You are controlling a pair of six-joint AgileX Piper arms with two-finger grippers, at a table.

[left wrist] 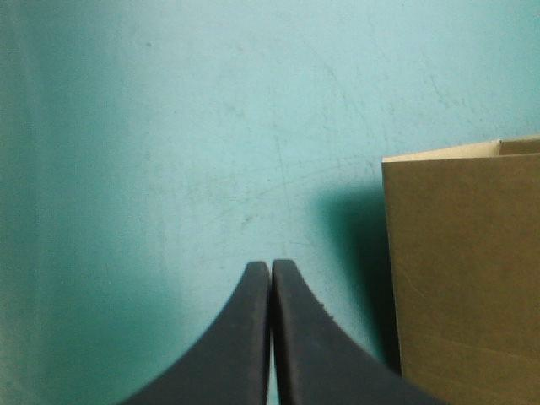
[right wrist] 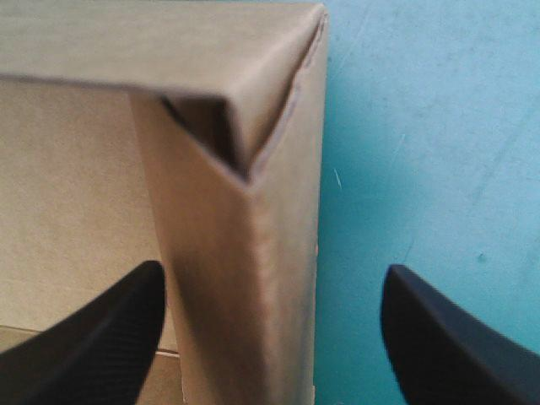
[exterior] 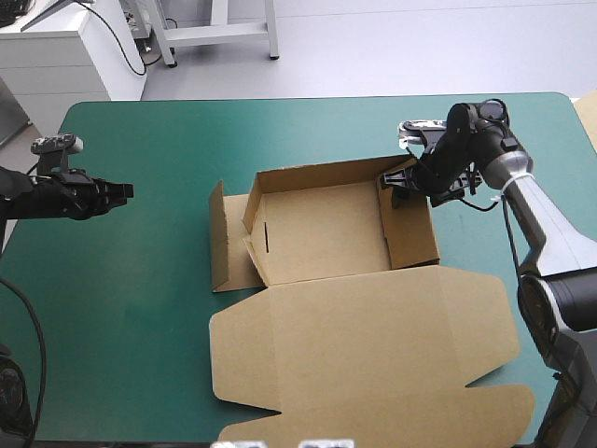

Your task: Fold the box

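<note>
Half-built in the middle of the teal-green bench point(exterior: 140, 355), the brown cut-board box point(exterior: 322, 233) has far and right walls raised, left flap's outer part standing up and lid lying flat; right arm's jaws gape astride its far-right corner, left arm's jaws pressed together near the left edge.

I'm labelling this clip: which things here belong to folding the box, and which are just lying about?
In the job:
box, walls partly raised, lid flat
right gripper, open, astride its right wall
left gripper, shut, apart from the box

Lying about:
a tan edge beyond the table on its right side, perhaps more board
</note>
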